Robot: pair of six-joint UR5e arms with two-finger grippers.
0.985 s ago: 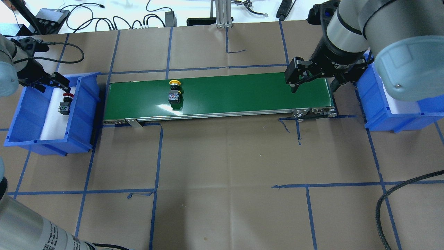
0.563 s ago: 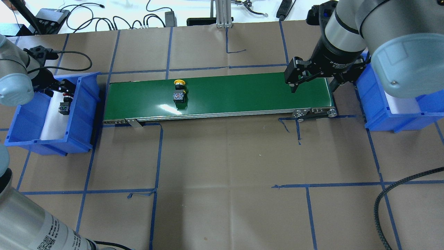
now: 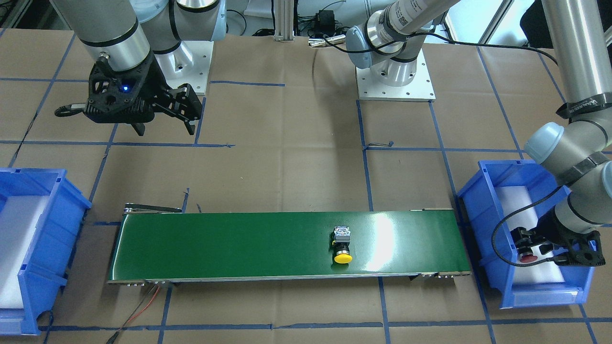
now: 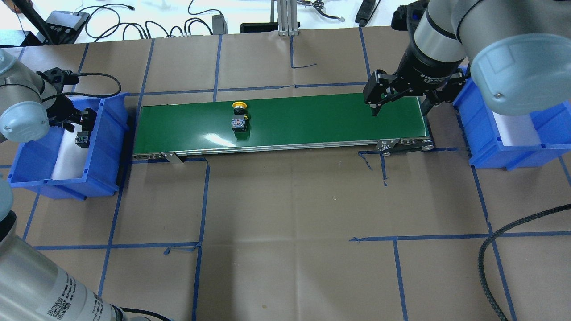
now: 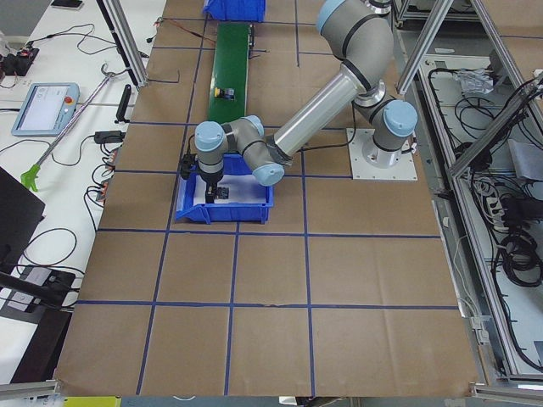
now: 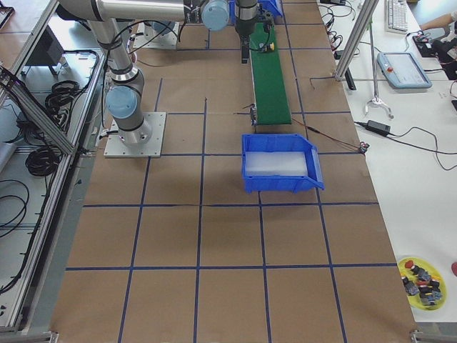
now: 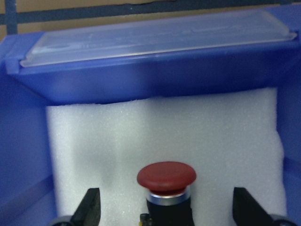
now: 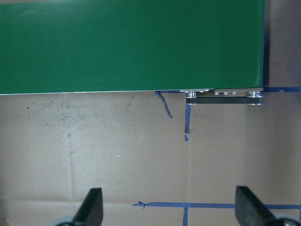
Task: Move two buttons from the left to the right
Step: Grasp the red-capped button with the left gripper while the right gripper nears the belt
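Left hand [image 7: 167, 209] spread astride red button [image 7: 166, 175], blue bin [image 7: 141, 70] walls close; right hand [image 8: 170, 207] spread.

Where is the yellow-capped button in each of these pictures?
Front-facing: yellow-capped button right of centre on the green belt.
Overhead: button left of centre on it.
Exterior left: button tiny, near the top, on the belt's nearer part.
Exterior right: button tiny, near the top edge, on the belt's far part.
Left wrist: absent; only the red-capped button shows.
Right wrist: absent.
Shared landmark: the green belt.
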